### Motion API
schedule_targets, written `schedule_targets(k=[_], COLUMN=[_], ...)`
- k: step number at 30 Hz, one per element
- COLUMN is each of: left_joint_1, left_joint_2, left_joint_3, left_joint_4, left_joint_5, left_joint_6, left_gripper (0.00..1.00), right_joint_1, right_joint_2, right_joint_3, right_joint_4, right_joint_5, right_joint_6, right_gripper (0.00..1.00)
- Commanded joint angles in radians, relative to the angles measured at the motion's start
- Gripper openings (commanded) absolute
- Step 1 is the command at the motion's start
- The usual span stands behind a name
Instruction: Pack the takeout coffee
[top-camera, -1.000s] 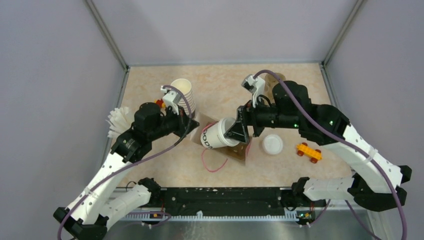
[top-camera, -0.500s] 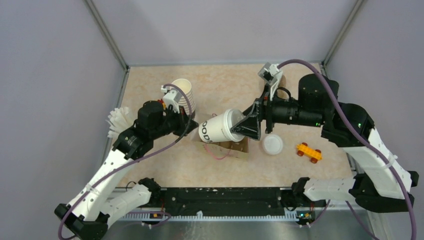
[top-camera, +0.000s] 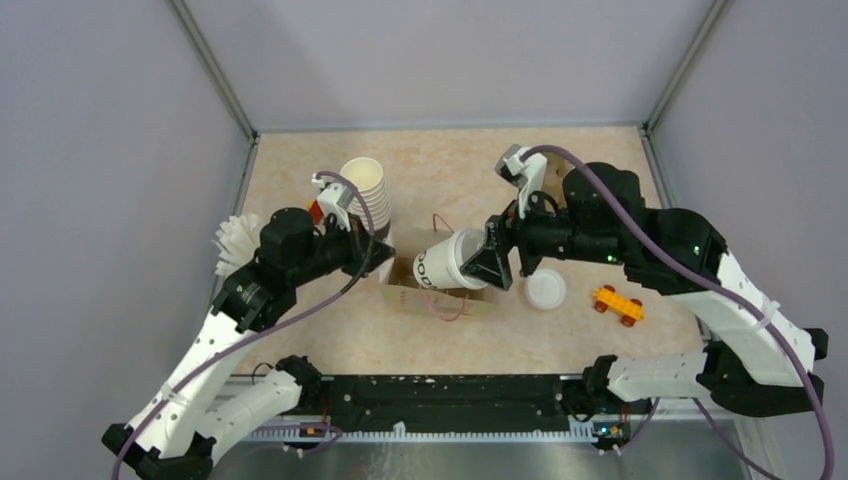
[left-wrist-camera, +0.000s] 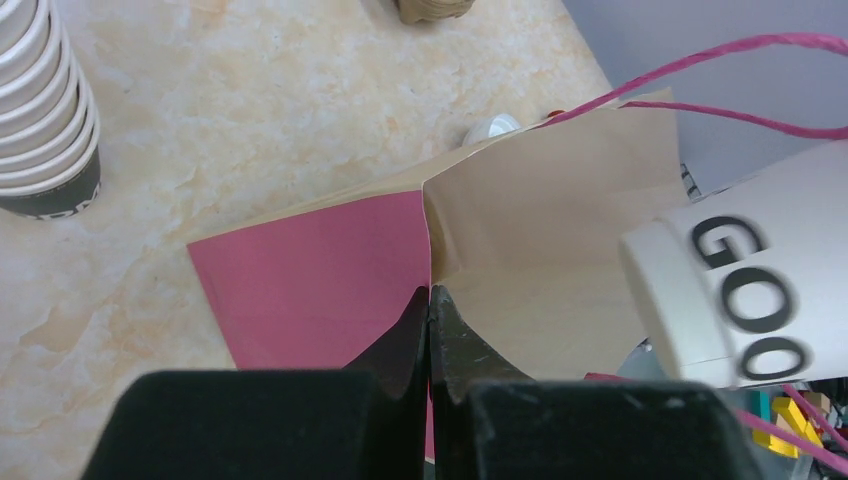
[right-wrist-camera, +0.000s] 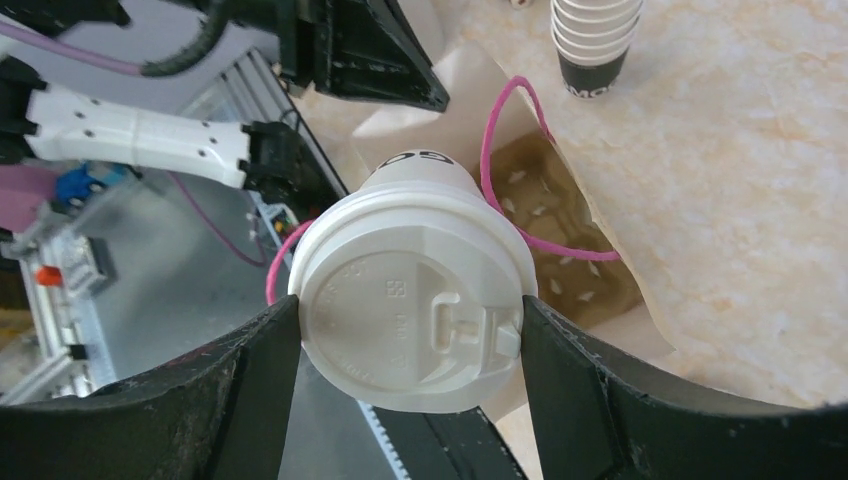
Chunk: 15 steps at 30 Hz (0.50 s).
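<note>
Cup (top-camera: 445, 268) in R gripper (right-wrist-camera: 408, 330) at bag (left-wrist-camera: 560, 220) mouth; bag edge in L gripper (left-wrist-camera: 430, 312).

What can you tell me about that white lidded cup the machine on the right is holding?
It is a small white paper cup with black lettering on its side and a round white plastic lid, pressed on, with a sip tab. The right tool clamps it at the lid end, one finger each side. It hangs tipped sideways, base aimed at the open mouth of a brown paper bag; contact there is unclear.
</note>
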Motion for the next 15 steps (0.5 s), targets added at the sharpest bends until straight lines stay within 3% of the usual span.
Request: schedule_targets(k=[1,4,14,15], left_joint_1=[-0.001,-0.001,-0.002,-0.002], left_joint_2=[-0.032,-0.045,-0.064,-0.069], left_joint_3=[-0.007,-0.034,-0.108,-0.120], left_joint_4=[0.114,0.152,0.274,0.298], left_joint_5=[0.059,0.107,0.176,0.190], left_joint_6=[-0.005,-0.017,0.040,0.044], left_gripper=[0.00,0.00,0.00,0.01], right_joint_1=[0.122,0.199,0.391,0.257], right_joint_2=[0.044,0.086,0.188,0.179], right_joint_3=[-0.004,0.023,-0.056,-0.075], right_joint_4=[-0.026,-0.037,-0.037,-0.023], right_joint_5=[0.232,0.384,0.652,0.647], right_joint_6=[-0.103,-0.162,-0.384,-0.388], right_gripper=[0.55,0.55,0.54,0.54])
